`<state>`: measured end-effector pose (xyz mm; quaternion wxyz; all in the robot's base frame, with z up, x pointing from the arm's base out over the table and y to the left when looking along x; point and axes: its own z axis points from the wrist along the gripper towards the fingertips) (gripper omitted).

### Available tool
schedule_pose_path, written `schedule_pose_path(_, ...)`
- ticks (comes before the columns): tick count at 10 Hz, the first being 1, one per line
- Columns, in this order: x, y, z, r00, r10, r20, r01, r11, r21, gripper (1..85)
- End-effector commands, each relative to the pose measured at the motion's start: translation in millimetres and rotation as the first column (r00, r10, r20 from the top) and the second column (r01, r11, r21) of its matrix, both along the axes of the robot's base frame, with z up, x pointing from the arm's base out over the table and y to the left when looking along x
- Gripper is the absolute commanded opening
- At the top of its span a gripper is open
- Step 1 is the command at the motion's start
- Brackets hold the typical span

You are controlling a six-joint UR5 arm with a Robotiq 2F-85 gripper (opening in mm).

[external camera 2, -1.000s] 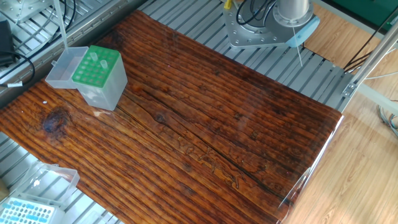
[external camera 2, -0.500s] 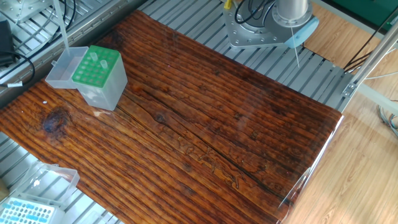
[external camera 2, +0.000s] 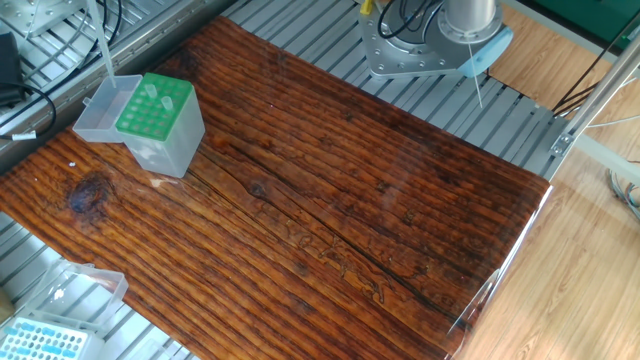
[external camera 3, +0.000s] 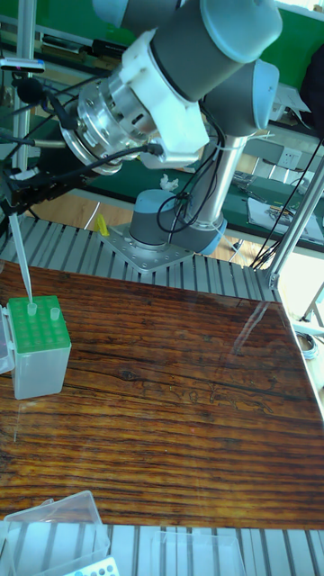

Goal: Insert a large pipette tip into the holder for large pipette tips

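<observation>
The holder for large pipette tips (external camera 2: 157, 112) (external camera 3: 38, 346) stands at the table's far left corner, its clear lid (external camera 2: 103, 110) swung open beside it. Two tips (external camera 2: 151, 92) sit in its green rack. The large pipette tip (external camera 2: 101, 42) (external camera 3: 20, 256) hangs upright, its point just above the rack's rear corner near a seated tip (external camera 3: 31, 309). My gripper (external camera 3: 7, 200) is mostly cut off at the left edge of the tall fixed view. It holds the tip by its top end. In the fixed view the gripper is out of frame.
A smaller box with a light blue rack (external camera 2: 40, 342) (external camera 3: 94, 567) and a clear lid (external camera 2: 88, 284) (external camera 3: 54, 535) sits off the wooden table's near corner. The arm's base (external camera 2: 420, 50) (external camera 3: 162, 236) is bolted behind the table. Cables (external camera 2: 20, 95) lie left of the holder.
</observation>
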<state>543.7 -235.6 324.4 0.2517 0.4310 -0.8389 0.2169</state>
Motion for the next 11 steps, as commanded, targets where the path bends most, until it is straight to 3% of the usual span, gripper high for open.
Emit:
schedule_pose_path(1,-2.5,-3,-9.1,0.999,0.029,-0.031,-0.03,0.999,-0.021,1.0)
schedule_pose_path(2,-5.2,-10,-9.3,0.998,0.04,-0.041,-0.042,0.998,-0.037,1.0)
schedule_pose_path(4,-10.8,-15,-15.1,0.997,0.049,-0.064,-0.051,0.998,-0.031,1.0)
schedule_pose_path(8,-17.4,-9,-27.4,0.993,0.063,-0.095,-0.062,0.998,0.014,1.0)
schedule_pose_path(11,-21.0,-22,-26.4,0.993,0.065,-0.096,-0.067,0.998,-0.016,1.0)
